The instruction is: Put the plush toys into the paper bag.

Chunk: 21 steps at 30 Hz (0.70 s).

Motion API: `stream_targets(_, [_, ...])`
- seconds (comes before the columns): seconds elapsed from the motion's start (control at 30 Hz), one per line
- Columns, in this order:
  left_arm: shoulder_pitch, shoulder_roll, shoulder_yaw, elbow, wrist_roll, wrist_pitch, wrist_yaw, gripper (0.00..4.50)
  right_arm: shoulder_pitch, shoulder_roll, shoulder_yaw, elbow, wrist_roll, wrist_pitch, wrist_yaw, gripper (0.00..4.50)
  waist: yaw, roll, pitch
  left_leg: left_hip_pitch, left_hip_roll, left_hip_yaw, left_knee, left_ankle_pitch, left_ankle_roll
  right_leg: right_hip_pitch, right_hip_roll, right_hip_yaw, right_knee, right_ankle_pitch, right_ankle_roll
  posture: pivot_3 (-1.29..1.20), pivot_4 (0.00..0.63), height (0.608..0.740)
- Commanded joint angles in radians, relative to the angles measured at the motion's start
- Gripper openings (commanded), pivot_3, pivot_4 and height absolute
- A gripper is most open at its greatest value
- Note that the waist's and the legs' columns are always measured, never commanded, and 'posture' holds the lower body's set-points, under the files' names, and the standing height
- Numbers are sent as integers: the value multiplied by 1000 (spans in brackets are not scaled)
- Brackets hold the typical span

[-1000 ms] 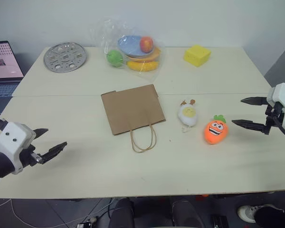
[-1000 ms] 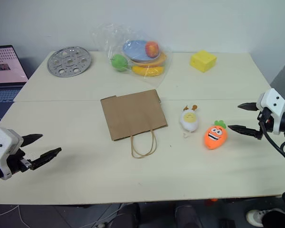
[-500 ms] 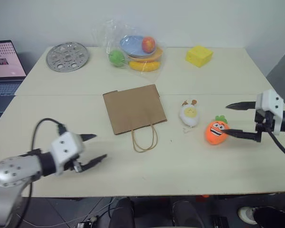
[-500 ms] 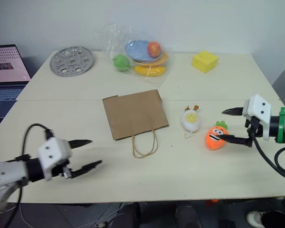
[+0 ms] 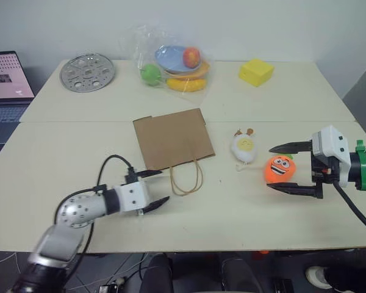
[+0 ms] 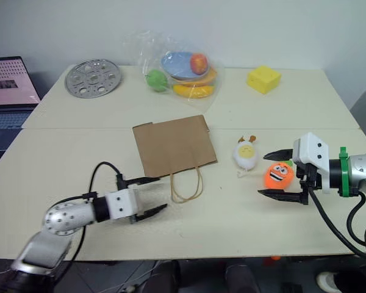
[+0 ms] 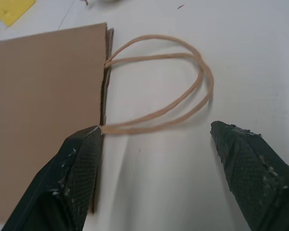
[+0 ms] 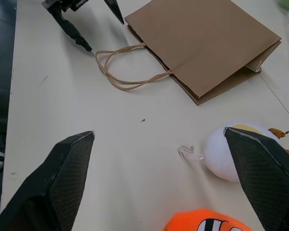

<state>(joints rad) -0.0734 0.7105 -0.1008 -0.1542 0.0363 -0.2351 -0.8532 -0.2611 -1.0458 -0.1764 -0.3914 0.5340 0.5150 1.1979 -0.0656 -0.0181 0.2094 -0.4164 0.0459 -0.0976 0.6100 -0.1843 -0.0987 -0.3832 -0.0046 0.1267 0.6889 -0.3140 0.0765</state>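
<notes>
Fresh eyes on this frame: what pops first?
The orange carrot toy near the table's right edge, sitting between the open fingers of the right hand, not yet gripped. Next, the brown paper bag lying flat mid-table, with the open left hand at its near edge beside the looped handles. The white egg toy lies between bag and carrot.
</notes>
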Motion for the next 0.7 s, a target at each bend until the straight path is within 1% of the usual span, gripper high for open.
stream_targets(0.03, [-49, -32, -20, 59, 49, -100, 56, 3871, -17, -6, -15, -26, 16, -6, -2, 4500, 2, 0, 0, 0, 0, 0, 0, 0, 0, 0, 0, 0, 0, 0, 0, 0, 150, 740])
stream_targets(0.13, [-71, -57, -39, 89, 57, -126, 68, 3871, -24, -5, -9, -35, 23, -1, -1, 4500, 3, 0, 0, 0, 0, -1, 0, 0, 0, 0, 0, 0, 0, 1, 1, 0, 150, 740])
stream_targets(0.33, [-79, -66, -54, 102, 46, -132, 61, 3871, -27, -11, -12, -65, 64, 30, 12, 4500, 6, 0, 0, 0, 0, -2, 0, 0, 0, 0, 0, -1, 0, 2, 4, 0, 150, 740])
stream_targets(0.4, [-80, -72, -51, 103, 26, -123, 57, 3871, -25, -6, -13, -86, 93, 48, 10, 4500, 8, 0, 0, 0, 0, -2, 0, 0, 0, 1, 0, -1, 0, 2, 4, 0, 150, 740])
stream_targets(0.53, [-83, -69, -46, 94, -16, -92, 29, 3871, -60, 36, -37, -122, 228, 136, -35, 4500, 8, 0, 0, 0, 0, -2, 0, 0, 0, 1, 0, -1, 0, 2, 4, 0, 150, 740])
stream_targets(0.7, [-94, -70, -46, 104, -30, -83, 15, 3871, -59, 41, -19, -130, 218, 127, -48, 4500, 10, 0, 0, 0, 0, -3, 0, 0, 0, 3, 0, -1, -1, 2, 4, 0, 150, 740])
